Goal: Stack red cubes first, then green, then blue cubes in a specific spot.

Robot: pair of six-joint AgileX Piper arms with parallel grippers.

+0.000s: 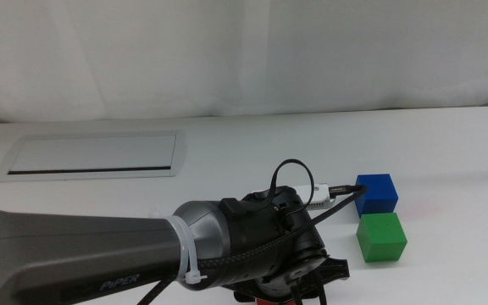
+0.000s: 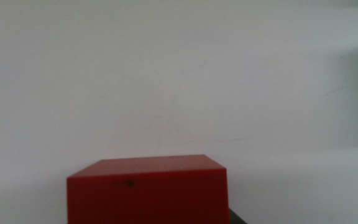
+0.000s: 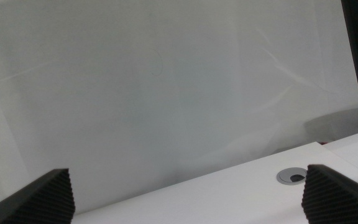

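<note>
Middle view: the left arm reaches in from the left to the near middle of the white worktop [image 1: 227, 161], its gripper hidden under the wrist. The small matte deep-blue cube [image 1: 376, 192] sits right of it, the small matte bright-green cube [image 1: 381, 236] just nearer.

Left wrist view: the small matte red cube [image 2: 146, 190] fills the near edge. The left gripper has hold of it.

Right wrist view: the right gripper [image 3: 188, 196] waits, spread wide and empty.

The red step looks in hand; next it needs setting on bare worktop.
</note>
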